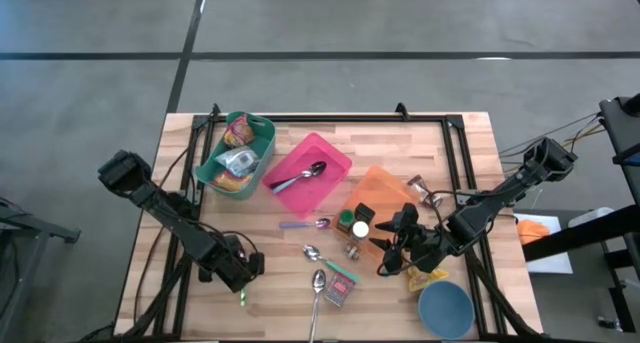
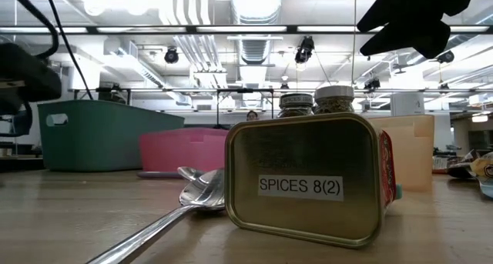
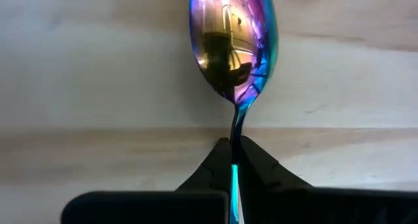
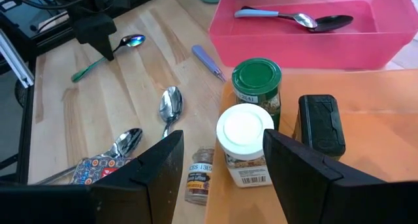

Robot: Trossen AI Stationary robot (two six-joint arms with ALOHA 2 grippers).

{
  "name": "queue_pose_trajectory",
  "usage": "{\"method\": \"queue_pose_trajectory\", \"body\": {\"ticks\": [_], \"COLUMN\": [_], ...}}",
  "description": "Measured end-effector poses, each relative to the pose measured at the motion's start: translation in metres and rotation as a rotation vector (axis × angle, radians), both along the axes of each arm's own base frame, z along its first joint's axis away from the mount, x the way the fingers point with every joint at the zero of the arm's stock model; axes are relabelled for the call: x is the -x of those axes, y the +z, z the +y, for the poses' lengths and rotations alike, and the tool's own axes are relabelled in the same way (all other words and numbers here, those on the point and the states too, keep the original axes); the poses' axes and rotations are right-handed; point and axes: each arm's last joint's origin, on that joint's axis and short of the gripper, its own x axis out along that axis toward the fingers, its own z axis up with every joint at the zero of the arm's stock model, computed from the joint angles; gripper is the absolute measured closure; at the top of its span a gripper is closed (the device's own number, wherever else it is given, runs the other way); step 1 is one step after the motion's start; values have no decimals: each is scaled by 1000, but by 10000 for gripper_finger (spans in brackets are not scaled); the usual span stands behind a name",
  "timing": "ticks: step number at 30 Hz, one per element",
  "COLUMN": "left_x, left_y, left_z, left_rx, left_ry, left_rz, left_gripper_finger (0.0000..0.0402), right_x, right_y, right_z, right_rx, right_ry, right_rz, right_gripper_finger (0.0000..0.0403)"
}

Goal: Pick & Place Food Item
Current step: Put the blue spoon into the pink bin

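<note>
- Wooden desk (image 1: 300, 143) over grey concrete floor; green bin (image 1: 215, 148), pink tray (image 1: 335, 158) and orange tray (image 1: 385, 188) ranged along the far side
- Left pincer (image 3: 234, 160) near the front left edge, clamped together on the thin handle of an iridescent spoon (image 3: 233, 41); bowl lying straight ahead of the fingertips, long axis in line with the pincer
- Right pincer (image 4: 222, 160) apart, hanging over a white-lidded spice jar (image 4: 245, 142) at the orange tray's edge; jar ahead of and below the jaws, green-lidded jar (image 4: 257, 83) just beyond; nearer arm for the food, by this judgement

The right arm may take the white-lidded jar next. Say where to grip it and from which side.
Grip the white-lidded jar around its body just under the lid, coming from above. It stands upright on the orange tray, with the green-lidded jar crowding one side. The right hand is still above and short of it, open.
</note>
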Motion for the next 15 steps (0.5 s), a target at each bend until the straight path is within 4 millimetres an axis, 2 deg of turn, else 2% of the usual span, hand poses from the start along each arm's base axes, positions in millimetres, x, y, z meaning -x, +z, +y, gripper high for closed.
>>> {"method": "queue_pose_trajectory", "body": {"ticks": [10, 15], "left_x": [-24, -40], "left_y": [24, 46], "left_z": [1, 12], "left_rx": [-224, -342], "left_ry": [-208, -345], "left_rz": [-209, -201], "left_gripper_finger": [399, 399], "right_x": [0, 0], "right_y": [0, 0], "right_z": [0, 0], "right_rx": [-6, -46], "right_ry": [-4, -33], "right_rz": [-3, -16], "right_gripper_finger": [195, 195]}}
